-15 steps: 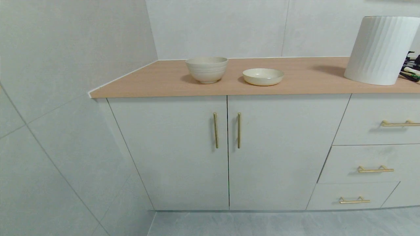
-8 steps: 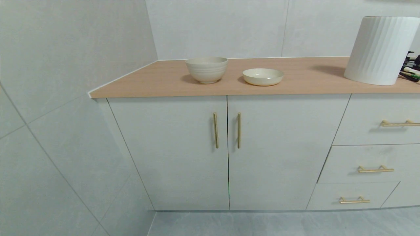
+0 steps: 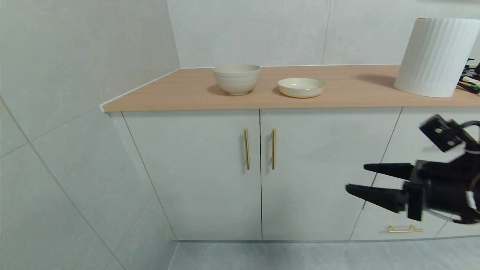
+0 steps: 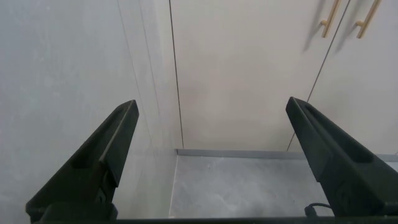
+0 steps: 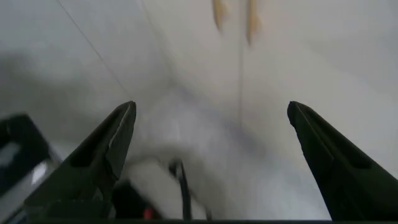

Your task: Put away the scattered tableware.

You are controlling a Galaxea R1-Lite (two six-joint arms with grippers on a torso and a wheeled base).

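**Head view: tableware on counter, both grippers empty**

Counter [image 3: 348, 90] carries both task items. The closed double-door cabinet [image 3: 202, 176] beneath it is, in my judgement, the likely storage. A white ribbed container [image 3: 435, 56] stands well apart at the right end. My right gripper [image 3: 356, 177] hangs before the drawers [image 3: 408, 150], fingers spread, holding nothing. My left gripper [image 4: 211, 109], low by the cabinet's corner, is likewise spread and empty. Deep bowl [image 3: 236, 79] and shallow dish [image 3: 301, 87] sit upright, near each other, above the doors. Brass handles [image 3: 246, 149] are untouched; I judge the doors need opening first.
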